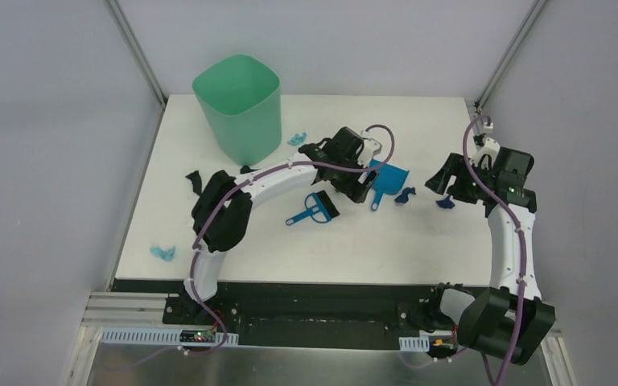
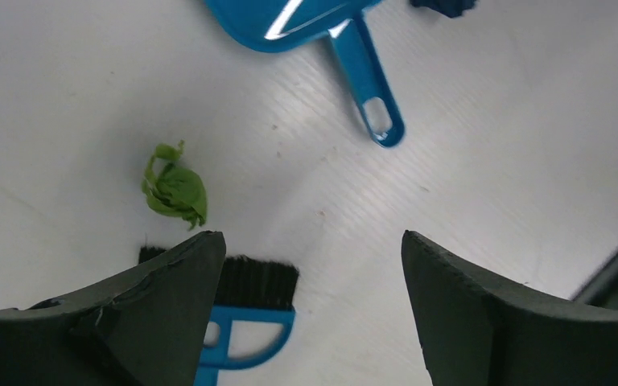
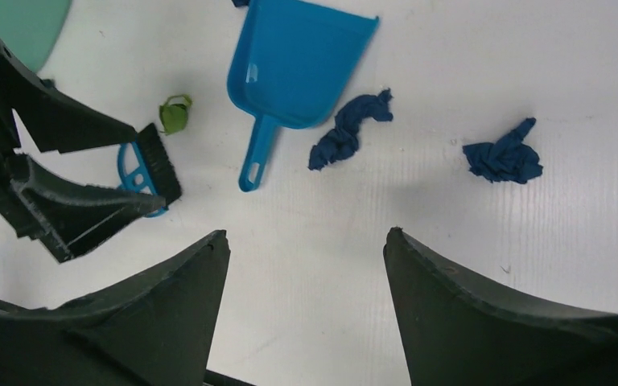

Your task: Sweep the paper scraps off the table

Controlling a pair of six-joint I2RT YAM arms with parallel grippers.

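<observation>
Your left fingers [image 2: 145, 310] are spread, empty, beside the hand brush [image 2: 255, 283] and an olive paper scrap [image 2: 177, 190]; your right fingers [image 3: 483, 314], also released, hover near the blue dustpan [image 3: 302, 60].

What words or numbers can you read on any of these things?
None can be read.
The dustpan, the brush and the green bin show no writing.
The little board with lights near the left arm's base is too small to tell.
</observation>
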